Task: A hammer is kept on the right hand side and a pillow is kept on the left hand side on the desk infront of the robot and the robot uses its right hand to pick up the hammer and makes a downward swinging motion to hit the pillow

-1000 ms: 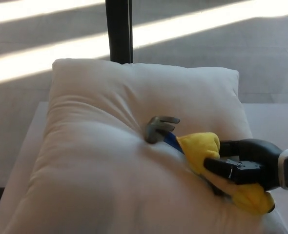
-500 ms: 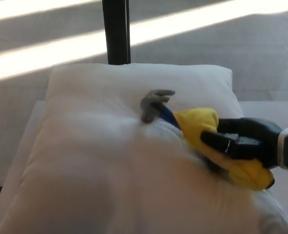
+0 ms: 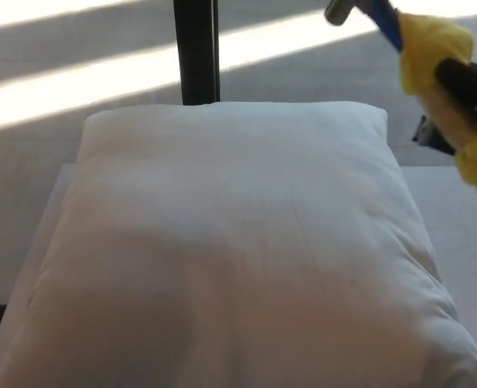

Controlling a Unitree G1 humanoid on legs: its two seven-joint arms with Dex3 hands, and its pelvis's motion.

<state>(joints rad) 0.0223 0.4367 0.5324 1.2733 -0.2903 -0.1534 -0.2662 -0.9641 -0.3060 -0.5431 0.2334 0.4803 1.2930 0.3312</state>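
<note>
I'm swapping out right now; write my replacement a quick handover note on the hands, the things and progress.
Right hand: shut on the hammer, raised at the upper right, clear of the pillow.
Left hand: not in view.
Pillow: lies flat on the white desk, with nothing on it.
Done: hammer picked up and lifted.
Also done: swing down onto the pillow.

The pillow (image 3: 230,242) is white, plump and smooth, lying flat on the desk and filling most of the view, its far edge toward the window. The hammer (image 3: 408,40) is up in the top right corner, clear above the pillow and touching none of it: grey head at the upper edge, blue neck, thick yellow handle slanting down to the right, blurred.
</note>
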